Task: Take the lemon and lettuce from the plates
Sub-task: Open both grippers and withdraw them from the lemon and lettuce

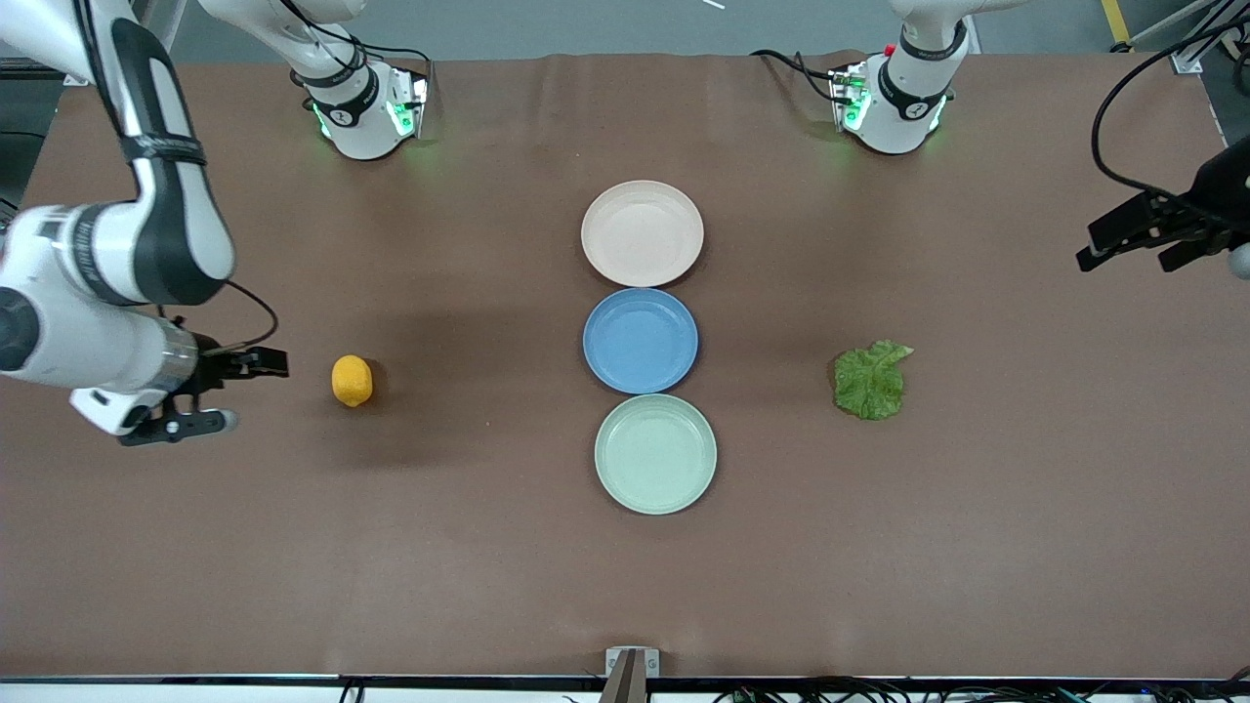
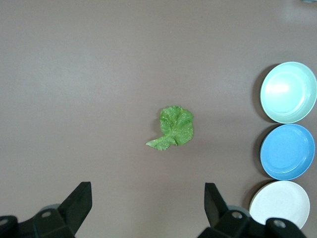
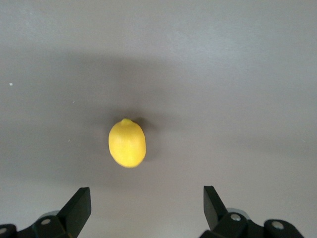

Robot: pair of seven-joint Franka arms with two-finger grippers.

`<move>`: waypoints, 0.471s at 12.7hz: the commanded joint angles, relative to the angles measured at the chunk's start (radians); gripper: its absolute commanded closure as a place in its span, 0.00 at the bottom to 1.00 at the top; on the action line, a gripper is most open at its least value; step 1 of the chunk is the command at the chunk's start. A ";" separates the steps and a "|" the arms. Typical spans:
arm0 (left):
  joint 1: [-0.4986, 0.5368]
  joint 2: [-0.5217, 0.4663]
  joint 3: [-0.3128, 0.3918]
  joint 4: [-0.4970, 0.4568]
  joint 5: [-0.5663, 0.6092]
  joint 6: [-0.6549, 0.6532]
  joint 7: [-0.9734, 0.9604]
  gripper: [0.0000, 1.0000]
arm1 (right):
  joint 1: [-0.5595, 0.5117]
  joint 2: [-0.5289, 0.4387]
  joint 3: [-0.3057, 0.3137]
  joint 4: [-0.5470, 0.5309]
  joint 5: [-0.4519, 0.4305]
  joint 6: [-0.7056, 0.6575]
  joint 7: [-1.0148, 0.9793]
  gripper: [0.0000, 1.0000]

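Three plates are sitting in a row mid-table: the beige-pink plate [image 1: 642, 233] farthest from the camera, the blue plate [image 1: 641, 340] between, the mint green plate [image 1: 655, 453] nearest. The lemon [image 1: 352, 380] is lying on the bare table [image 1: 488, 566] toward the right arm's end, near the spread right gripper [image 1: 234, 392]. The lettuce [image 1: 870, 379] is lying toward the left arm's end, the spread left gripper [image 1: 1133, 247] hanging well apart.

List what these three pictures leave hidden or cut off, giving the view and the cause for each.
- Underside of the lemon: all views, it lies on the table.
- Underside of the lettuce: same cause.
- Left gripper: front view, its arm is cut by the frame edge.
- Right gripper: right wrist view, only the fingertips show above the edge.
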 commanded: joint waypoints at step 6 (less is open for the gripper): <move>-0.219 0.030 0.201 0.088 0.056 -0.057 0.017 0.00 | -0.043 0.026 0.015 0.248 -0.012 -0.243 -0.008 0.00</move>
